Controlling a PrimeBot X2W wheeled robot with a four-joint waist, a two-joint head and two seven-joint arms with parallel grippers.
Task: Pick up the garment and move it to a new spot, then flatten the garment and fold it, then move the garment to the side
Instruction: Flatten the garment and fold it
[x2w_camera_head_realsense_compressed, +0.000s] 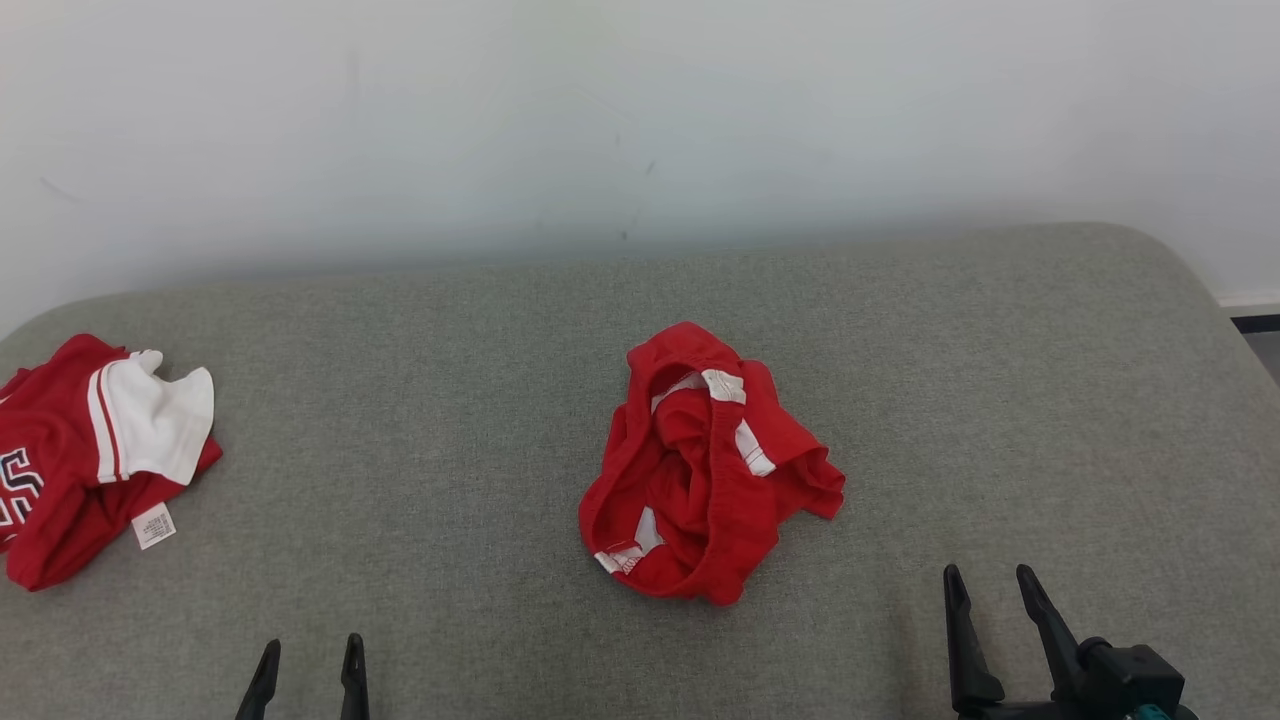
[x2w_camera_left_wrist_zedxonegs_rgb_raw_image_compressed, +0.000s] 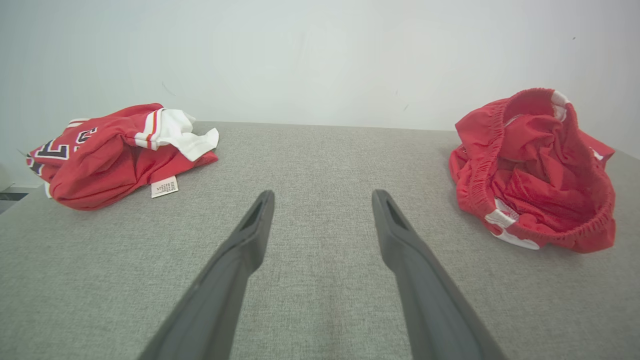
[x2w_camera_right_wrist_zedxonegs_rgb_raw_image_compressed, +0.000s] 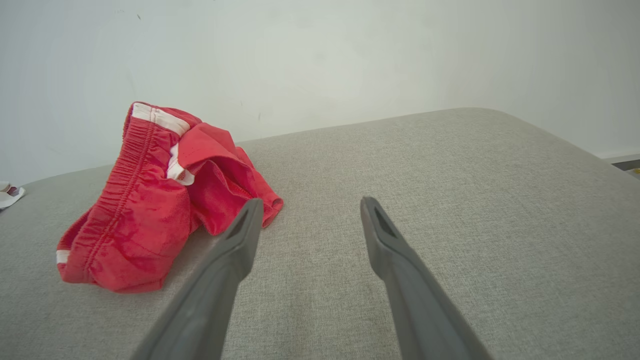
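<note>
The red shorts (x2w_camera_head_realsense_compressed: 705, 470) lie in a crumpled heap near the middle of the grey fabric-covered worktop (x2w_camera_head_realsense_compressed: 450, 400). The elastic waistband gapes upward and the white side stripes are twisted into the folds. At the left edge sits a loosely bundled red and white jersey (x2w_camera_head_realsense_compressed: 90, 460), well apart from the shorts. I take the shorts to be the garment in question, since they lie squarely in front of the robot.

Both pincers hang at the near edge with nothing in them. The left pincer (x2w_camera_head_realsense_compressed: 312, 645) is at the near left with its fingers spread apart, and the right pincer (x2w_camera_head_realsense_compressed: 988, 575) at the near right is spread just as wide. Neither touches cloth. The right one is the closer to the heap, whose loose leg hem sticks out toward that side.

So the pick-up has not begun. To do it well, I'd say the right pincer should go for the raised waistband rim or that protruding hem. Diving into the middle would gather several layers at once. The fingers want to come low enough to take one edge between them without digging into the soft covering. The lift should be high enough that the heap hangs free. It can then be set down on open fabric away from the jersey, leaving room to spread it flat.
</note>
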